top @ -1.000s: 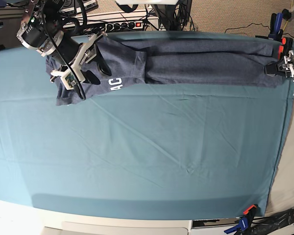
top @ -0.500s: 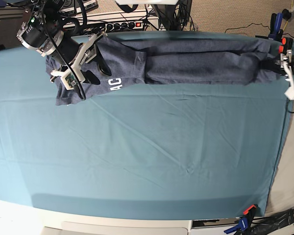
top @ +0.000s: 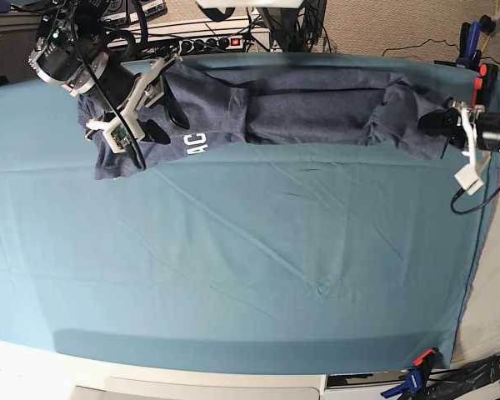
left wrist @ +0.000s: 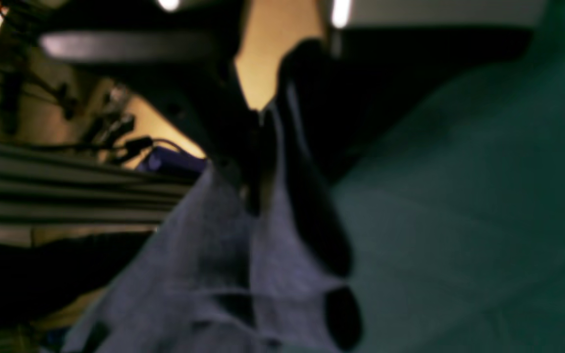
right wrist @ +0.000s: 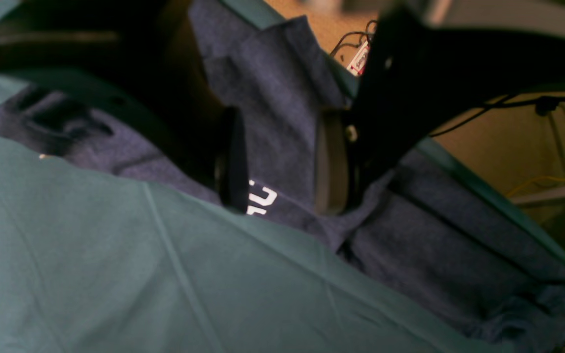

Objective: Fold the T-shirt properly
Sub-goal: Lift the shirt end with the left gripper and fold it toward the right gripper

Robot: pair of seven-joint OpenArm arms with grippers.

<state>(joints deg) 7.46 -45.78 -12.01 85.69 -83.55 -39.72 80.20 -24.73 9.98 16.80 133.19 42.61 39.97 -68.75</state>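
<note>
The blue-grey T-shirt (top: 317, 104) lies as a long band along the table's far edge, with white letters (top: 197, 144) showing at its left part. My right gripper (top: 168, 127) hovers open over that left part; in the right wrist view its fingers (right wrist: 231, 162) stand apart with the shirt (right wrist: 282, 88) and letters (right wrist: 262, 200) between them. My left gripper (top: 427, 122) is shut on the shirt's right end, which is bunched and folded over. In the left wrist view the gripper (left wrist: 258, 162) pinches the fabric (left wrist: 214, 274).
The teal table cloth (top: 250, 267) covers the table. Clamps sit at the front right corner (top: 417, 375) and the far right corner (top: 482, 79). A power strip (top: 225, 42) and cables lie behind the far edge. The table's right edge is close to my left gripper.
My left gripper has moved left and toward the front with the shirt's right end, bunching it over the band. My right gripper has stayed put.
</note>
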